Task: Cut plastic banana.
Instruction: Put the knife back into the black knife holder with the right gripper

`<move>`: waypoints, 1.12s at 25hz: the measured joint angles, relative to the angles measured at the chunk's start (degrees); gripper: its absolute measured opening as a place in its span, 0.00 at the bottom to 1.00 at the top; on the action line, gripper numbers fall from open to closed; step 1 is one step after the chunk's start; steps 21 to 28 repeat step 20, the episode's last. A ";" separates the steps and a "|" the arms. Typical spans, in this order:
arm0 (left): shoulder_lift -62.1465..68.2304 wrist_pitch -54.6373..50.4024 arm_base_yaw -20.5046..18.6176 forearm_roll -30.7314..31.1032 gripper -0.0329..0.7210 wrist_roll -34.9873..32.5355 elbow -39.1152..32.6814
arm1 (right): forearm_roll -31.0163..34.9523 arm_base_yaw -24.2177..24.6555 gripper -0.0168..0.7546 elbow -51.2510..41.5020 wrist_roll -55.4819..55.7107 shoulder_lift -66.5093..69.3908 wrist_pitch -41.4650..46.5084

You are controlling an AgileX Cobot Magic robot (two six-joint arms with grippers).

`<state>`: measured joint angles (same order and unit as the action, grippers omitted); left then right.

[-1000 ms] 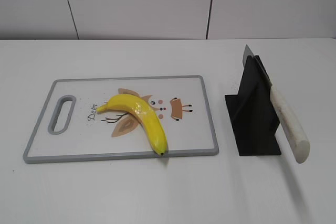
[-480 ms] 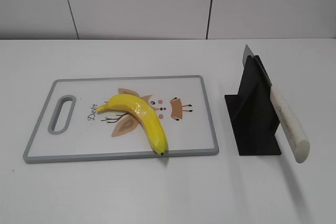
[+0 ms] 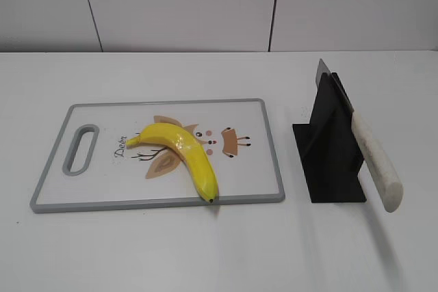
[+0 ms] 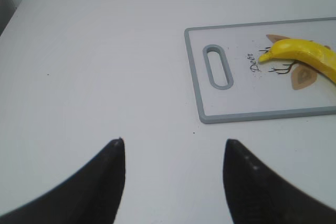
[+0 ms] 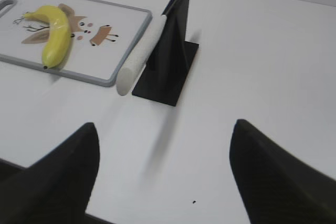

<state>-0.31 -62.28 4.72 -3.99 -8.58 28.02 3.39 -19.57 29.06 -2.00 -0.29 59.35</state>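
Note:
The plastic banana [image 3: 183, 153] is glossy yellow and lies whole on a grey-rimmed white cutting board [image 3: 260, 196], black tip toward the front edge. It also shows in the left wrist view [image 4: 307, 56] and the right wrist view [image 5: 54, 35]. A knife with a white handle [image 3: 375, 163] rests slanted in a black stand [image 3: 330, 148], handle toward the front; the handle also shows in the right wrist view [image 5: 140, 59]. My left gripper [image 4: 173, 142] is open and empty over bare table, left of the board. My right gripper [image 5: 165, 127] is open and empty, in front of the stand. Neither gripper shows in the exterior view.
The cutting board [image 4: 197, 77] has a handle slot [image 4: 218, 66] at its left end and a printed cartoon under the banana. The black stand [image 5: 168, 64] stands right of the board. A white panelled wall [image 3: 205, 5] runs behind the white table.

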 joint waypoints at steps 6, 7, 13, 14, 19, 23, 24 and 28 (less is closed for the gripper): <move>0.00 0.00 0.00 0.00 0.78 0.00 0.00 | 0.00 9.02 0.79 0.00 -0.06 0.00 0.00; 0.00 0.00 0.00 0.00 0.78 0.00 0.00 | 0.00 9.96 0.79 0.00 -0.06 0.00 0.00; 0.00 0.00 0.00 0.00 0.78 0.00 0.00 | 0.00 12.01 0.79 -0.02 -0.06 0.00 0.00; 0.00 0.00 0.00 0.00 0.78 0.00 0.00 | 0.00 12.01 0.79 -0.02 -0.06 0.00 0.00; 0.00 0.00 0.00 0.00 0.78 0.00 0.00 | 0.00 12.01 0.79 -0.02 -0.06 0.00 0.00; 0.00 0.00 0.00 0.00 0.78 0.00 0.00 | 0.00 12.01 0.79 -0.02 -0.06 0.00 0.00; 0.00 0.00 0.00 0.00 0.78 0.00 0.00 | 0.00 12.01 0.79 -0.02 -0.06 0.00 0.00; 0.00 0.00 0.00 0.00 0.78 0.00 0.00 | 0.00 12.01 0.79 -0.02 -0.06 0.00 0.00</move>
